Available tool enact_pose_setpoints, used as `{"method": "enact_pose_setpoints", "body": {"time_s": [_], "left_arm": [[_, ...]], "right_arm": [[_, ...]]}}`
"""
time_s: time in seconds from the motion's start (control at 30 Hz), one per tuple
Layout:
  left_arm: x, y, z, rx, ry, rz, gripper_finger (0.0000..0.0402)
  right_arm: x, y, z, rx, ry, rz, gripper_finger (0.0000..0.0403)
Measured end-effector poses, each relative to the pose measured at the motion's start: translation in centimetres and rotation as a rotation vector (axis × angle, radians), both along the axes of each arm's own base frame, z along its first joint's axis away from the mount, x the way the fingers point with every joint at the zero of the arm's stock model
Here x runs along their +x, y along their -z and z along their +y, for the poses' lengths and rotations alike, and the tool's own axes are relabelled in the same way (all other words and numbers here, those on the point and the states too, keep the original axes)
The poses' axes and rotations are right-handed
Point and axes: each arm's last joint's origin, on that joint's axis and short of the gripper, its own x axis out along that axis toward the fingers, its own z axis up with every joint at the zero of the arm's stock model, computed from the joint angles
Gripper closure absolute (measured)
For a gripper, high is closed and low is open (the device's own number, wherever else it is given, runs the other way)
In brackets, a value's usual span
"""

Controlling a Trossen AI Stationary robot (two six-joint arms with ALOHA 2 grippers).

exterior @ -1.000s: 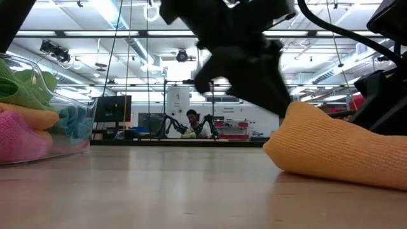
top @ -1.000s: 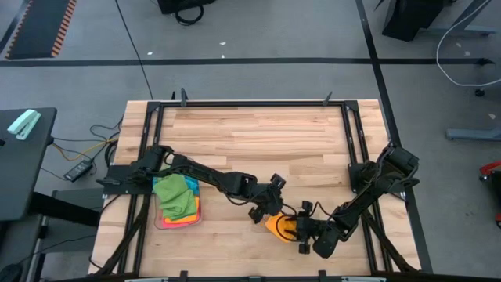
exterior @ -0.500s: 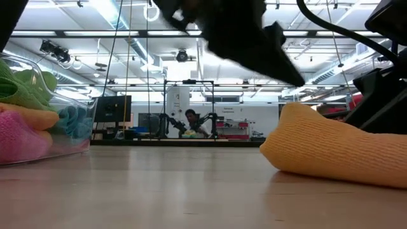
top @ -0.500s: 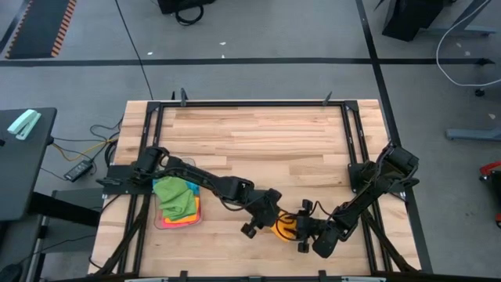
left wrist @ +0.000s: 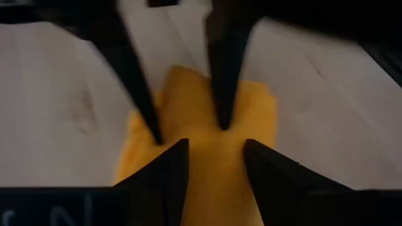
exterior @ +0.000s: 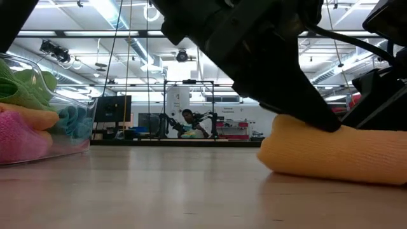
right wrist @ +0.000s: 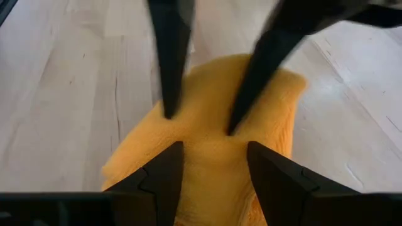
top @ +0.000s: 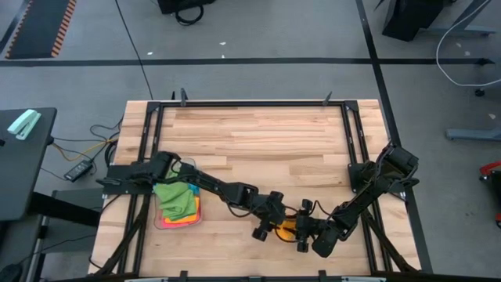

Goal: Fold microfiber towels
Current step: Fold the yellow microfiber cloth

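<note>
My left gripper [left wrist: 213, 154] and my right gripper [right wrist: 215, 157] meet nose to nose over one orange towel [top: 288, 229], which lies bunched on the wooden table [top: 258, 141] in the lower middle of the high view. In my left wrist view that orange towel [left wrist: 201, 163] runs under and between my two near fingers, which stand parted with cloth in the gap; the opposite pair of fingers comes down onto the same cloth from the upper part of the frame. My right wrist view gives the mirror of this: my own fingers spread at the bottom edge over the orange towel [right wrist: 207, 169], the other arm's two tips pressing into it above. Whether either pincer truly pinches the cloth I cannot tell; both stand partly open. The low view adds what the others hide: the orange towel [exterior: 331, 152] is a thick rounded wad at the right of the frame, with a dark gripper bearing down on its top. At the far left of that view sits the clear tray [exterior: 76, 143] with more towels piled in it. From above, in the tray [top: 160, 223], a green towel [top: 174, 196] tops the heap, with orange and pink edges under it; the low view also shows a blue one. I count two arms and one tray.
</note>
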Motion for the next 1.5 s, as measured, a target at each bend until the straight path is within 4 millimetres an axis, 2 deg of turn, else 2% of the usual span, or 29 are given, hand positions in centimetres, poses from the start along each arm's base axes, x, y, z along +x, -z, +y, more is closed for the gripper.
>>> {"method": "enact_pose_setpoints", "body": {"time_s": [0.17, 0.4, 0.6, 0.9, 1.1, 1.37, 1.5], "left_arm": [[0.0, 0.1, 0.3, 0.0, -0.019, 0.018, 0.0241], [0.0, 0.3, 0.2, 0.014, -0.01, 0.021, 0.0213], [0.1, 1.7, 0.2, 0.032, -0.019, 0.051, 0.0198], [0.0, 1.7, 0.2, 0.044, -0.025, 0.057, 0.0197], [-0.1, 1.3, 0.3, 0.048, -0.023, 0.049, 0.0202], [-0.1, 1.2, 0.2, 0.05, -0.02, 0.044, 0.0203], [-0.4, 0.1, 0.0, 0.076, 0.01, 0.023, 0.0207]], "right_arm": [[0.0, 0.0, 0.0, 0.004, 0.004, -0.003, 0.0217], [0.0, -0.1, 0.0, 0.006, 0.003, -0.004, 0.0217], [0.4, -2.3, 0.6, 0.016, -0.038, -0.048, 0.0217], [0.6, -2.7, 1.1, 0.0, -0.065, -0.055, 0.0217], [0.3, -2.3, 0.7, 0.005, -0.045, -0.01, 0.0217], [-0.6, -0.8, -0.3, 0.108, -0.008, 0.071, 0.0217], [-0.6, -0.8, -0.3, 0.112, -0.005, 0.07, 0.0217]]}}
